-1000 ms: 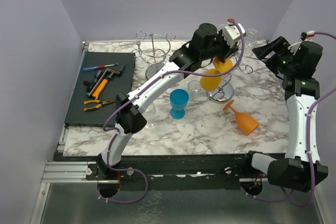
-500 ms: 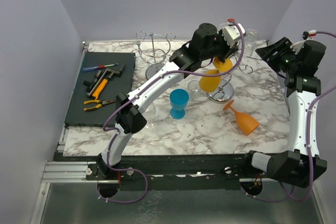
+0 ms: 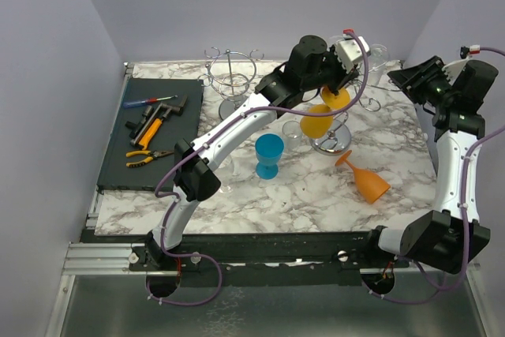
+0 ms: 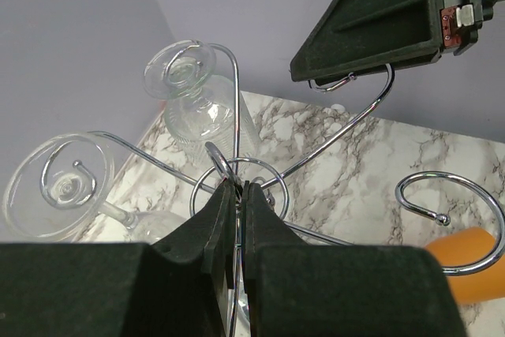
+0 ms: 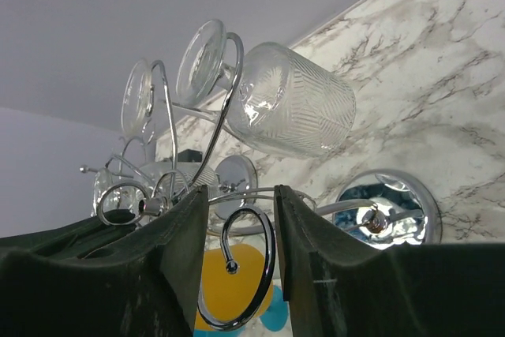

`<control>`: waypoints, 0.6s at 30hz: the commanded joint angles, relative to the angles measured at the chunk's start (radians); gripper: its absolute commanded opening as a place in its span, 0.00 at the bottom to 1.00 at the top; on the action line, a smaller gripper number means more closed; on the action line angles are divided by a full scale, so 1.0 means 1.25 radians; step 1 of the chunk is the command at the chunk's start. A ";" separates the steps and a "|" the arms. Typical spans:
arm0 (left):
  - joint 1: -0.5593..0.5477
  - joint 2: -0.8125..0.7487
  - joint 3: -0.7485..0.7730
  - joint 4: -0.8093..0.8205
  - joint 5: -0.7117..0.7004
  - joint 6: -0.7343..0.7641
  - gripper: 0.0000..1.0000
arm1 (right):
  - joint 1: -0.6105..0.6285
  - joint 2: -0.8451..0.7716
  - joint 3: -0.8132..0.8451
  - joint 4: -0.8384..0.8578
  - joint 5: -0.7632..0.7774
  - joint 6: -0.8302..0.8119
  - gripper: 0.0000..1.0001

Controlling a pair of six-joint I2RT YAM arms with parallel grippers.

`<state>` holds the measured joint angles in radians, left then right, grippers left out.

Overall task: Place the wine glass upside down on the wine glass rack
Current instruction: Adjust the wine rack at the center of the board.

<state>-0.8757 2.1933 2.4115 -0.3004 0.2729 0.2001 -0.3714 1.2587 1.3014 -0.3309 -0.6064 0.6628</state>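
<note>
Top external, orange wine glass (image 3: 318, 121) inverted on rack (image 3: 331, 144), just beside left tool (image 3: 339, 81)

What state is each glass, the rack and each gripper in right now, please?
Wine glass rack, standing upright.
Left gripper, shut on the rack's centre ring.
Right gripper, open, holding nothing.
Ribbed clear glass, hanging upside down on the rack.
Yellow-orange glass, hanging upside down on the rack.
Orange glass, lying on its side.
Blue glass, standing upright.
</note>
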 commanded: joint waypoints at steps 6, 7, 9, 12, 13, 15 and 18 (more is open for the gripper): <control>-0.022 -0.009 0.030 -0.035 0.032 0.019 0.00 | -0.015 0.007 -0.029 0.071 -0.090 0.040 0.16; -0.024 -0.006 0.033 -0.035 0.031 0.020 0.00 | -0.016 0.006 -0.032 0.073 -0.091 0.041 0.12; -0.026 -0.003 0.041 -0.033 0.028 0.020 0.00 | -0.016 -0.003 -0.045 0.082 -0.092 0.045 0.04; -0.030 0.007 0.064 -0.033 0.014 0.023 0.00 | -0.017 -0.027 -0.078 0.104 -0.076 0.064 0.01; -0.032 0.012 0.074 -0.033 0.007 0.024 0.00 | -0.018 -0.037 -0.095 0.116 -0.072 0.074 0.01; -0.034 0.023 0.094 -0.033 -0.004 0.026 0.00 | -0.017 -0.062 -0.126 0.133 -0.055 0.095 0.01; -0.038 0.033 0.115 -0.033 -0.026 0.033 0.00 | -0.017 -0.098 -0.172 0.165 -0.041 0.150 0.01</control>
<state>-0.8860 2.2066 2.4825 -0.3958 0.2596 0.2119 -0.4080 1.1969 1.1603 -0.1852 -0.6342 0.8593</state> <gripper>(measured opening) 0.092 0.095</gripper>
